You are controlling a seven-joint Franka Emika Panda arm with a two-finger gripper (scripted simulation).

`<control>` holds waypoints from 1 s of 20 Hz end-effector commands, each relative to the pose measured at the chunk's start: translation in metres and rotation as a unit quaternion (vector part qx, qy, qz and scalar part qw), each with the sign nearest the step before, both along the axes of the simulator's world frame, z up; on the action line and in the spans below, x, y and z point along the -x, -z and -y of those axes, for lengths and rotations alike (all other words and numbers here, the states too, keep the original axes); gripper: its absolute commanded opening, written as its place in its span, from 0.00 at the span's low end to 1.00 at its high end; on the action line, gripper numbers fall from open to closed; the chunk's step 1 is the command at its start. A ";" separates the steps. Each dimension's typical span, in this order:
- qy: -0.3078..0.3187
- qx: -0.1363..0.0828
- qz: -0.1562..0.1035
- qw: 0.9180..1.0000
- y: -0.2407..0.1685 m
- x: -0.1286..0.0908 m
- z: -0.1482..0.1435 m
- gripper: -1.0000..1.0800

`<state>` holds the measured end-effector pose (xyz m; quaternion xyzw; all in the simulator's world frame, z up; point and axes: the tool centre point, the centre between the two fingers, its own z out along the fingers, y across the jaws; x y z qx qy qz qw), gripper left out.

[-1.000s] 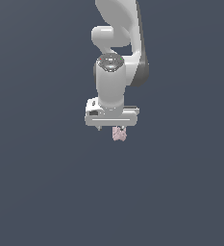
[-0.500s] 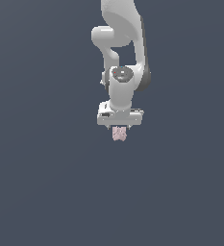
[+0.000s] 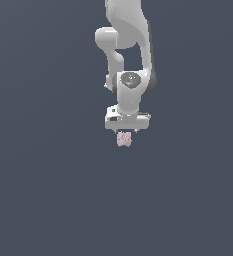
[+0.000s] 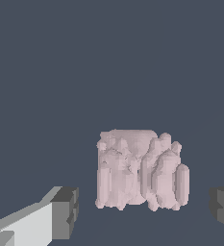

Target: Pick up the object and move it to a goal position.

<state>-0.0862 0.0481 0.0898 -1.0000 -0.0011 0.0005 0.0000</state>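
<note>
The object [image 3: 124, 139] is a small pale pink, bumpy lump lying on the dark grey floor. In the exterior view it sits directly under my white gripper [image 3: 124, 133], whose hand leaves its top in view. The wrist view shows the object [image 4: 141, 170] between my two dark fingertips [image 4: 66, 212], with a clear gap on each side. The gripper [image 4: 144, 211] is open, straddles the lump and touches it nowhere that I can see.
A flat, uniform dark grey floor [image 3: 48, 200] fills both views. The white arm [image 3: 130, 40] rises above the gripper toward the top of the exterior view.
The hand has shifted to the exterior view's right and now sits centred over the object. The pink lump has stayed where it was.
</note>
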 end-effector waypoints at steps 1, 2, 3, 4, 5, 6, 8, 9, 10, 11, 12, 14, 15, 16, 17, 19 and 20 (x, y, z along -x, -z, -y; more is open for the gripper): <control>0.000 0.000 0.000 1.000 0.000 0.000 0.000 0.96; 0.000 0.000 0.000 1.000 0.001 0.000 0.000 0.96; 0.000 0.000 0.000 1.000 0.003 0.000 0.000 0.96; 0.000 0.000 0.000 1.000 0.005 0.000 0.000 0.96; 0.000 0.000 0.000 1.000 0.007 0.000 0.000 0.96; 0.000 0.000 0.000 1.000 0.011 0.000 0.000 0.96; 0.000 0.000 0.000 1.000 0.019 0.001 0.000 0.96; 0.000 0.000 0.000 1.000 0.024 0.001 0.000 0.96; 0.000 0.000 0.000 1.000 0.029 0.002 0.000 0.96; 0.000 0.000 0.000 1.000 0.034 0.002 0.000 0.96; 0.000 0.000 0.000 1.000 0.038 0.002 0.000 0.96; 0.000 0.000 0.000 1.000 0.045 0.002 0.000 0.96; 0.000 0.000 0.000 1.000 0.047 0.002 0.000 0.96; 0.000 0.000 0.000 1.000 0.049 0.002 0.000 0.96; 0.001 0.000 0.001 1.000 0.050 0.002 0.000 0.96; 0.001 0.000 0.001 1.000 0.051 0.001 0.000 0.96; 0.001 0.000 0.001 1.000 0.051 0.001 0.000 0.00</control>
